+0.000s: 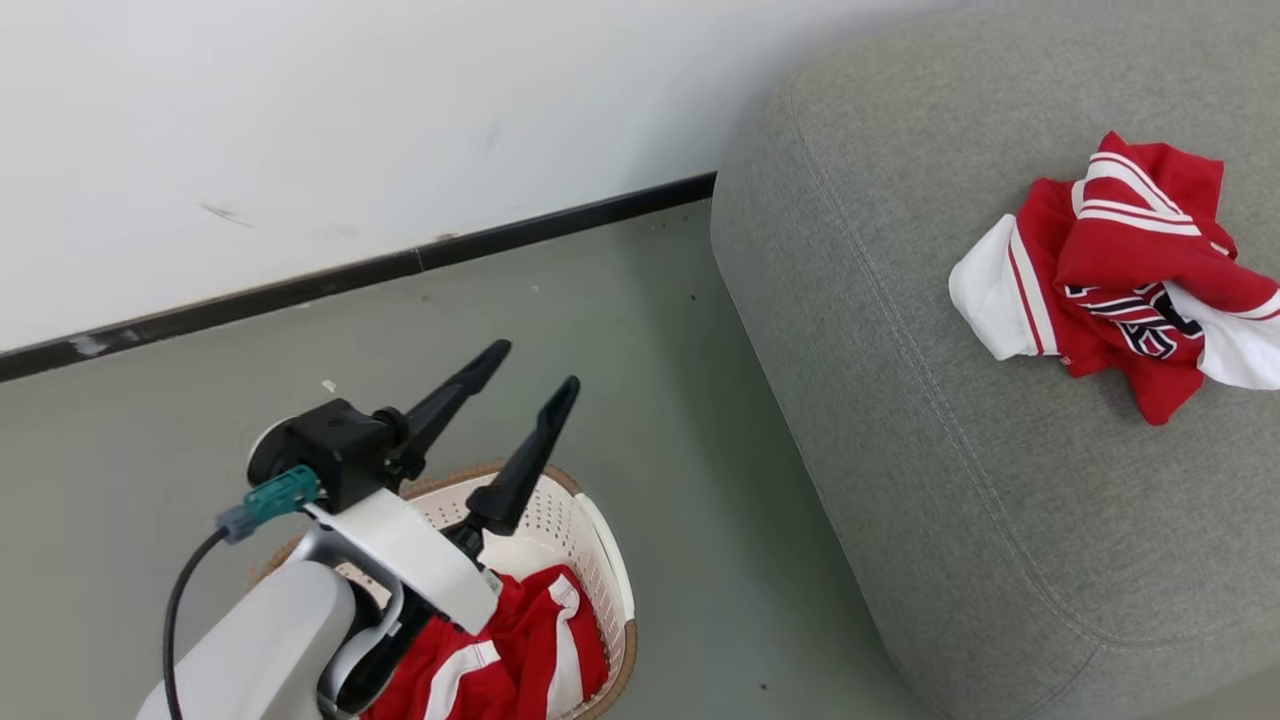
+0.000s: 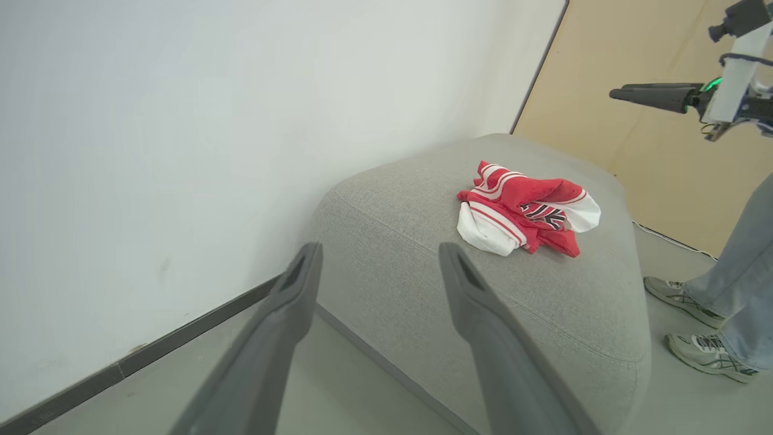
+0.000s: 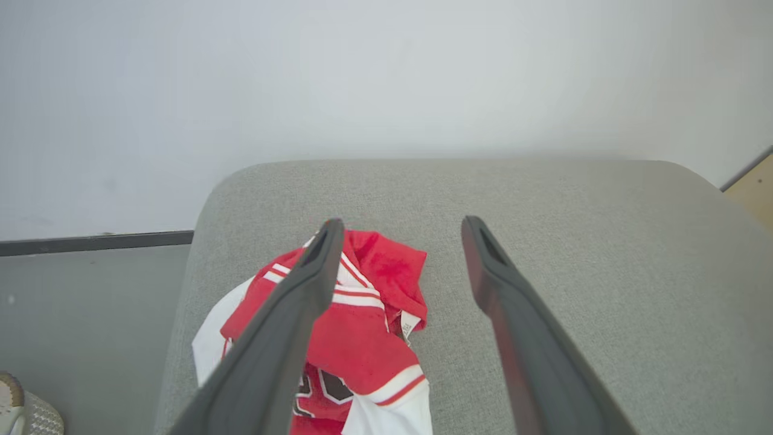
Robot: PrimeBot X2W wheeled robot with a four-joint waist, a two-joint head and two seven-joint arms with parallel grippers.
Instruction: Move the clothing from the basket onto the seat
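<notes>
Head view, left gripper (image 1: 533, 365): closest to the camera at lower left, fingers spread apart and empty, above the basket.
Head view, basket (image 1: 612, 560): on the floor, with a red garment (image 1: 530, 650) striped in white lying inside.
Head view, seat (image 1: 900, 420): grey, to the right; a crumpled lettered garment (image 1: 1120, 270) rests on top.
Left wrist view, left gripper: jaws wide, pointing towards the seat.
Left wrist view, right gripper (image 2: 616, 93): raised at upper right; a person's legs (image 2: 724, 284) stand beside the seat.
Right wrist view, right gripper: fingers parted and empty, above the lettered garment.
</notes>
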